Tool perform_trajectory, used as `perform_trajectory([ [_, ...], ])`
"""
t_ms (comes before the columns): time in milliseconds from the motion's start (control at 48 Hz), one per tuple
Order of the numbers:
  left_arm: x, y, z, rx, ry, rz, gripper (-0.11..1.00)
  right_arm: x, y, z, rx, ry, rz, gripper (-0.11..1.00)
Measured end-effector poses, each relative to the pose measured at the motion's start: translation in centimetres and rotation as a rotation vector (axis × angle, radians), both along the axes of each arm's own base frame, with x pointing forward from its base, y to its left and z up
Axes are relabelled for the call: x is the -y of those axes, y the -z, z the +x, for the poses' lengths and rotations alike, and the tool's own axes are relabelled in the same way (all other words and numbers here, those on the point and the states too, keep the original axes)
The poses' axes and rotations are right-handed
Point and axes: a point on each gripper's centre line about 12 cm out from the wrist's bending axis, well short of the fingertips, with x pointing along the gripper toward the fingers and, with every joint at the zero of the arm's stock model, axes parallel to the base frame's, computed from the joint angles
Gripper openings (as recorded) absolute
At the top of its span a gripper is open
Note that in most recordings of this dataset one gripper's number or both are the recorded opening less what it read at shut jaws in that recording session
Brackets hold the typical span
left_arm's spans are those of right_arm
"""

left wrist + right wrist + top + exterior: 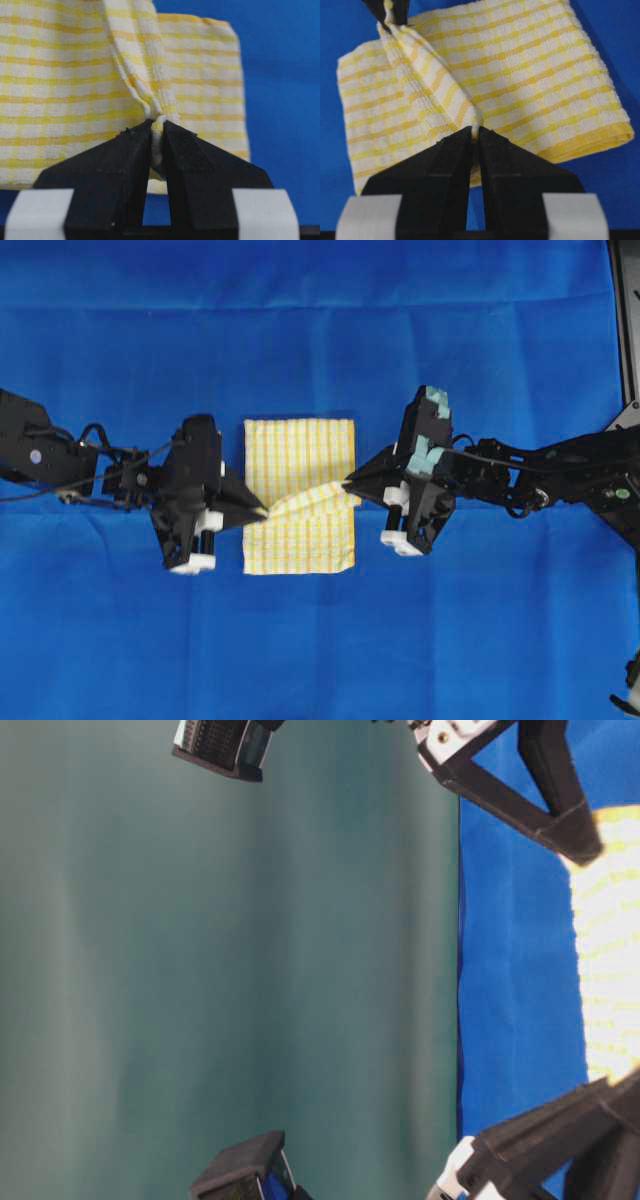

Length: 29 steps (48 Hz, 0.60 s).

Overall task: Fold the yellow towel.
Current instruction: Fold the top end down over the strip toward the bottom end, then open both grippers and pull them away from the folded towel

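Both grippers clamped on the yellow towel [300,495], mid-frame on the blue cloth [320,640].
Overhead: we see left gripper [262,511] and right gripper [347,483] pinching opposite edges, a band stretched between. Wrist views: jaws clenched on bunched fabric.

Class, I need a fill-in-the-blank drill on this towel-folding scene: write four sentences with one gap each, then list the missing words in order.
1. The yellow towel lies on a plain ____ cloth.
2. The left gripper is ____ on the towel.
3. The right gripper pinches the towel's ____ side in the overhead view.
4. The number of grippers gripping the towel is ____.

Missing words: blue; shut; right; two
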Motion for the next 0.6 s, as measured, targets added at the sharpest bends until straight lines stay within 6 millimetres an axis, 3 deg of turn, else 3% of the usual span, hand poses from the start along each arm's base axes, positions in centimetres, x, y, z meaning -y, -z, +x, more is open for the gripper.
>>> perform_trajectory([
  [604, 1.4, 0.5, 0.6, -0.021, 0.035, 0.002, 0.07, -2.8, 1.0, 0.8, -0.03, -0.076, 0.004, 0.04],
])
